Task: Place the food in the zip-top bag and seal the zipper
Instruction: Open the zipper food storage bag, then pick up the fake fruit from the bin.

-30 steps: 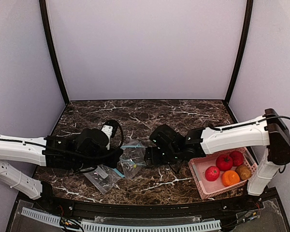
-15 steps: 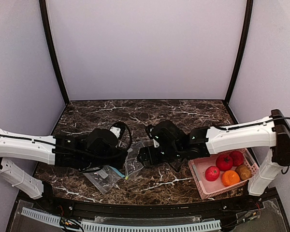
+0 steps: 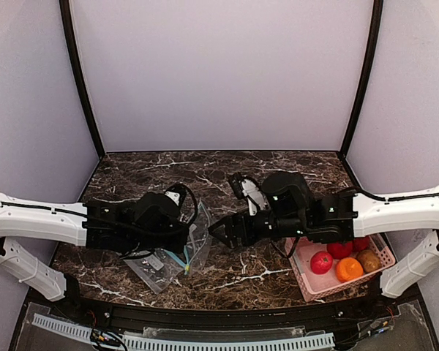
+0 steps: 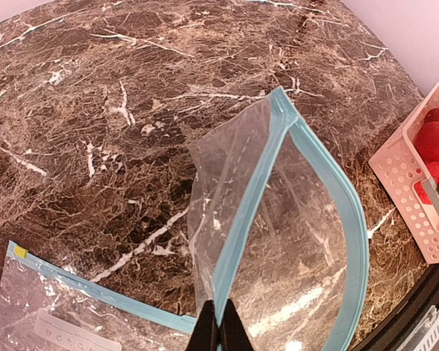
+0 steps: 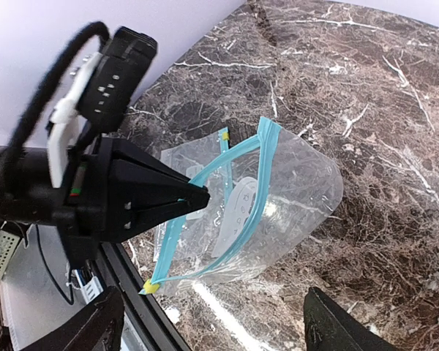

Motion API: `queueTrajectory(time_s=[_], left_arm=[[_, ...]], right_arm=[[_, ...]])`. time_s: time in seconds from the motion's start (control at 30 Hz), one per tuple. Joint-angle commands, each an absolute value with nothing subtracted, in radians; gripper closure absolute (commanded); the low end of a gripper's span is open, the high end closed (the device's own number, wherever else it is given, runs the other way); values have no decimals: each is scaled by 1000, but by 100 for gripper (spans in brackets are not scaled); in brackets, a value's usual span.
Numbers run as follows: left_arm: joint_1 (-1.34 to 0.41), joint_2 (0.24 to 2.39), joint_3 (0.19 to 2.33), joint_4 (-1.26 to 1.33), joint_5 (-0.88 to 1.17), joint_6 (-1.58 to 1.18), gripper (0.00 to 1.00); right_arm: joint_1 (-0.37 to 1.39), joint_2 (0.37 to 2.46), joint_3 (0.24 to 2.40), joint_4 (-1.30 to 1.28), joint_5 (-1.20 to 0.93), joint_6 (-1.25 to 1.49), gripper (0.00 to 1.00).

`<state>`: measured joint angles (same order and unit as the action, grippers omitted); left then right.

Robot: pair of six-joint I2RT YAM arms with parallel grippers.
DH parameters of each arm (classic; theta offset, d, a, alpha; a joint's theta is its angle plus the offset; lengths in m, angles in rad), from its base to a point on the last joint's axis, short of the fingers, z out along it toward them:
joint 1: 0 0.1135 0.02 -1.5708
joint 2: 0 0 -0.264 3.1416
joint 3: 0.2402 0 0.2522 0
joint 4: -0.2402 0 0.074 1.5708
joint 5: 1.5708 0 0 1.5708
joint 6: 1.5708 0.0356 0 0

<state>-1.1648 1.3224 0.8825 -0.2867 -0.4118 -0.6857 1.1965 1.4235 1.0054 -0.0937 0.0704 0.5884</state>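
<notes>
Left hand point(image 4: 219, 333) clenched on clear teal-zippered plastic bag point(image 4: 300, 248), newly lifted, mouth open; right hand point(image 3: 221, 232) released, empty; loading can start.

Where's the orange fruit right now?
In the top view, the orange fruit sits in the pink basket at the near right of the table, between a red fruit and a brown one.

The dark brown marble-patterned worktop point(image 3: 205, 172) is veined in white. The clear plastic zip-top bag point(image 4: 293, 248) has a teal zipper strip point(image 4: 241, 219) with a yellow end tab point(image 5: 153, 287). At the worktop's right edge, the pink perforated plastic basket point(image 3: 306, 281) shows glossy red round toy fruits point(image 3: 321, 262), an orange round toy fruit point(image 3: 349, 270) and a brown round toy fruit point(image 3: 368, 259).
</notes>
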Motion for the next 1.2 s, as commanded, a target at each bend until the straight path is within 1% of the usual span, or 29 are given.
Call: queueTrajectory(time_s=[0.0,0.1,0.23,0.33,0.67,0.93,1.17], left_arm=[[-1155,1297,898,-321,-416,-688,99],[-1151,1287,909,-329,-413,-675,99],[-1149,1278,937,-360,-416,-658,99],[-1148,1267,950,-373,-404,-654,99],[-1146,1253,940,-369,-329,-695,99],[-1146,1263,938,-359,-305,-714,99],[-1146,1276,946,-356,-286,-716,99]], right_arm=[[1206,1313,962,-55,69,545,18],[1205,1246,955,-136,151,551,17],[1188,1191,985,-376,339,643,13],[1137,1157,992,-543,388,722,13],[893,1053,846,-826,349,915,12],[752,1000,696,-847,268,956,14],[729,1004,615,-838,221,986,17]])
